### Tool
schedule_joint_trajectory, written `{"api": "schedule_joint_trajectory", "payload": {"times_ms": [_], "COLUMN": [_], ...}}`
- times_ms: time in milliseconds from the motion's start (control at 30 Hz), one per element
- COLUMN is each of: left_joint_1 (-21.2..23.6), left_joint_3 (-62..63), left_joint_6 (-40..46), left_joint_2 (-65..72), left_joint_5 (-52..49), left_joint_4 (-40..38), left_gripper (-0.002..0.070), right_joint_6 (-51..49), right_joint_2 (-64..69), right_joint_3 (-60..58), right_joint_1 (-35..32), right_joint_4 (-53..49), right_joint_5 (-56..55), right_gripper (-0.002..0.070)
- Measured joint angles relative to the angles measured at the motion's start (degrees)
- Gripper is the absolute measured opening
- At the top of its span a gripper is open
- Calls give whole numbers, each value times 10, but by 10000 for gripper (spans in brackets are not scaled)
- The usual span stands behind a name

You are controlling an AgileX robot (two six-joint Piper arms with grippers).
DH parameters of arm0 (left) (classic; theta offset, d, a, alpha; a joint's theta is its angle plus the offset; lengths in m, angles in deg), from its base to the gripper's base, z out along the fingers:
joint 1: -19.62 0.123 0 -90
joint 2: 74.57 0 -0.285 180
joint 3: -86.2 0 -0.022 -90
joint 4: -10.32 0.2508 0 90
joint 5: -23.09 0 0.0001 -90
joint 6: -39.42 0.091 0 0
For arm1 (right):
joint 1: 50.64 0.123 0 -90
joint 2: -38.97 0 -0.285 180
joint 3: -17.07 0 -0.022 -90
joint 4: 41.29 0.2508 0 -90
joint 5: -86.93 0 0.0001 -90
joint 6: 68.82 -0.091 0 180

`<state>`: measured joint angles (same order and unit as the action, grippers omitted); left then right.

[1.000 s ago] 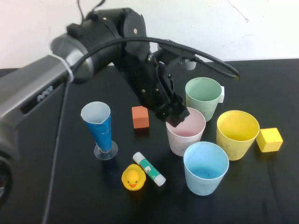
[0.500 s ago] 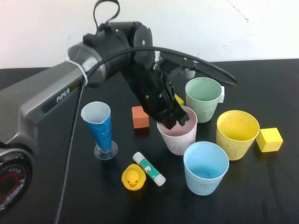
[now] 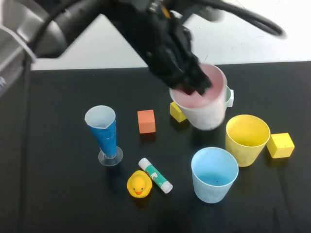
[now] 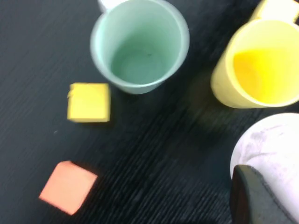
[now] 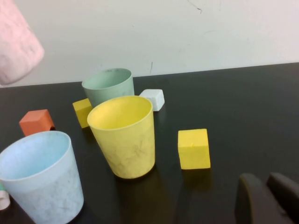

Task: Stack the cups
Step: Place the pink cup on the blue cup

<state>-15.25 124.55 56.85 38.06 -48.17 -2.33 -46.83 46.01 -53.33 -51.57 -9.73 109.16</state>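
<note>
Toward the bench's far edge, the left gripper [image 3: 194, 85] pinches the pink cup [image 3: 206, 104] by its rim, lifted clear of the bench near the green cup [image 4: 140, 44]. The right gripper [image 5: 266, 198] sits low near the right edge, fingertips pressed together.

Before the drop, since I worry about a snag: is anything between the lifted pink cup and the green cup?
Nothing visible is. The left claw holds the pink cup in the air near the green cup, whose mouth is open and empty. The small yellow block sits beside it, not on it. The right claw waits low, past the yellow cup.
</note>
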Motion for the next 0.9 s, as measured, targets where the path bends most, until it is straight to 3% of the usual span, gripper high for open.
{"api": "schedule_joint_trajectory", "payload": {"times_ms": [233, 500, 700, 900], "left_joint_1": [-54, -54, -54, -54], "left_joint_3": [-28, -65, -65, -65], "left_joint_6": [-17, -17, -1, 2], "left_joint_2": [3, 19, 39, 63], "left_joint_5": [-1, -2, -1, 0], "left_joint_4": [48, 57, 0, 1], "left_gripper": [15, 15, 15, 18], "right_joint_6": [0, 0, 0, 0], "right_joint_2": [0, 0, 0, 0], "right_joint_3": [-10, -15, -28, -28], "right_joint_1": [0, 0, 0, 0], "right_joint_4": [8, 11, 19, 20], "right_joint_5": [-6, -12, -20, -24], "right_gripper": [41, 40, 40, 40]}}
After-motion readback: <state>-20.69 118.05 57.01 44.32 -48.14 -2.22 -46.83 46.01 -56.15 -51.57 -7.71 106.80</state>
